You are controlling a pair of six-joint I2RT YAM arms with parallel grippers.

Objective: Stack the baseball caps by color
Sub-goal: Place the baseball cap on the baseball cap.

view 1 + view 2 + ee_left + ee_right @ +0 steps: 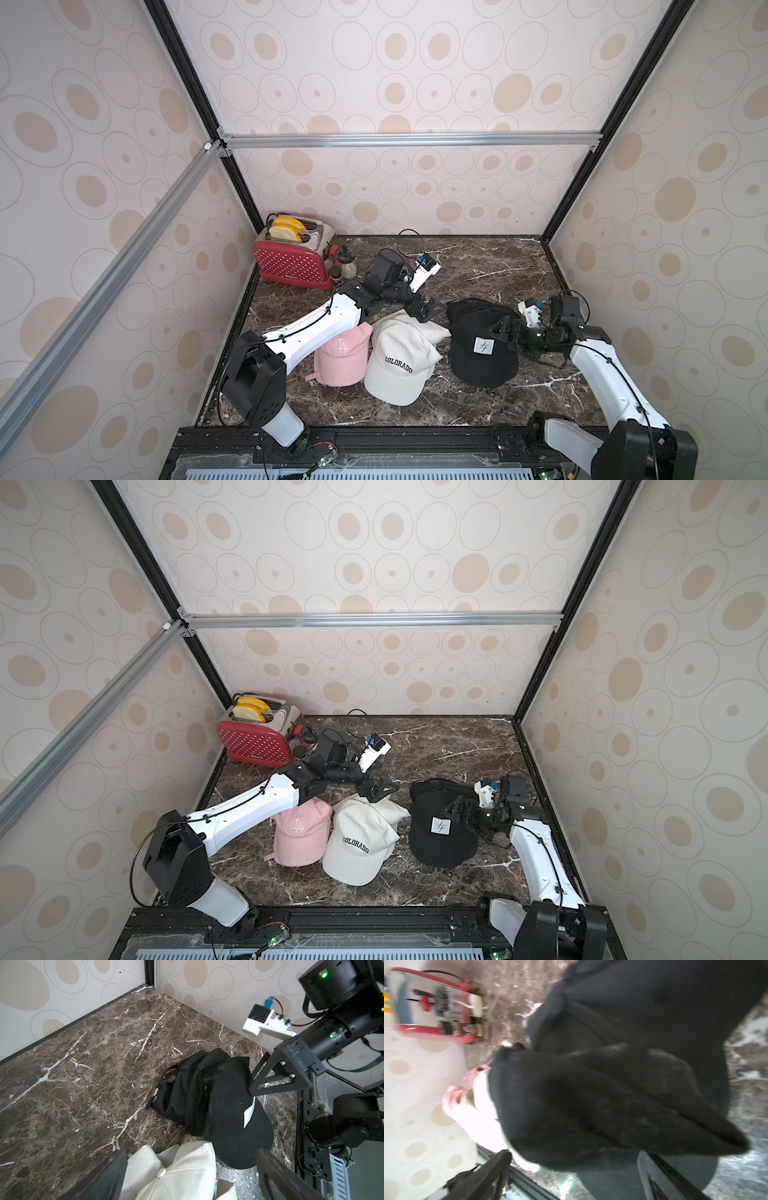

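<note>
Right claw [505, 332] spread, empty, low over black caps [478, 365] stacked beneath | left claw [430, 311] spread, empty, just above off-white caps [395, 374] | pink cap [343, 361] beyond those | risk: fingertip snags soft fabric, drags stack askew

The view is blurred throughout. The black caps [612, 1095] fill most of it, lying overlapped on the marble worktop [749, 1109]. The right fingers [492, 1169] stand wide apart, with the black caps' nearest edge between them. Just beside the black caps are an off-white cap [481, 1118] and a pink cap [453, 1097]. Well beyond them stands a red toaster [431, 1005].
</note>
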